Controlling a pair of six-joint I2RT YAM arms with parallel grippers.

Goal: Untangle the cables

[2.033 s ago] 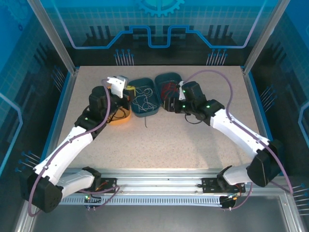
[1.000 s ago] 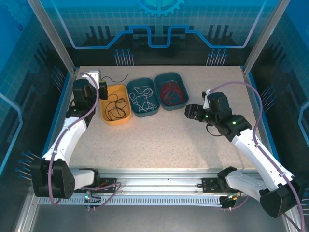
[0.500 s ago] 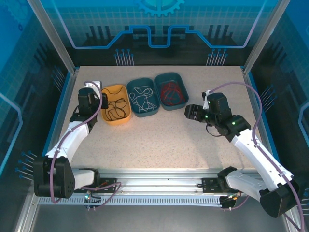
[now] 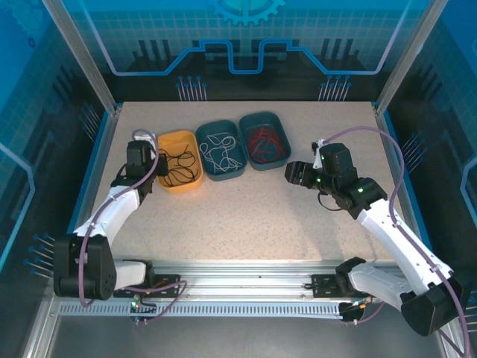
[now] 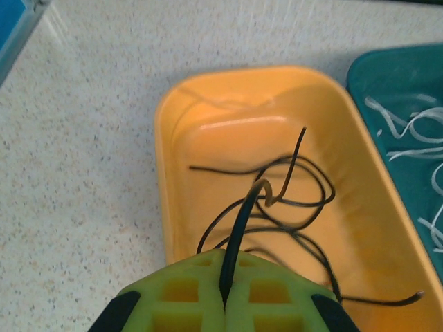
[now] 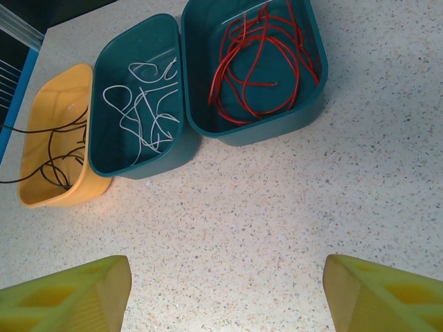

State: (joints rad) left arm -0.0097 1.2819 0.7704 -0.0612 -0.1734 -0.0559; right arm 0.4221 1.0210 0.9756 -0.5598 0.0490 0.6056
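The black cable (image 5: 291,207) lies coiled in the yellow bin (image 5: 173,124), and one end runs up between my left gripper's (image 5: 225,277) yellow-green pads, which are shut on it. From above, the left gripper (image 4: 154,160) sits at the yellow bin's (image 4: 181,186) left edge. The white cable (image 6: 142,114) rests in the middle teal bin (image 6: 111,52). The red cable (image 6: 259,66) is coiled in the right teal bin (image 6: 315,69). My right gripper (image 6: 225,297) (image 4: 296,174) hangs open over bare table, nothing between its fingers, right of the bins.
The three bins stand in a row at the back of the speckled table (image 4: 246,216). Blue rails (image 4: 88,179) border the table left and right. An aluminium rail (image 4: 246,280) runs along the near edge by the arm bases.
My left gripper has moved left and down to the left edge of the yellow bin, still holding the black cable's end. The right arm has moved right, away from the bins, and its gripper has opened wider.
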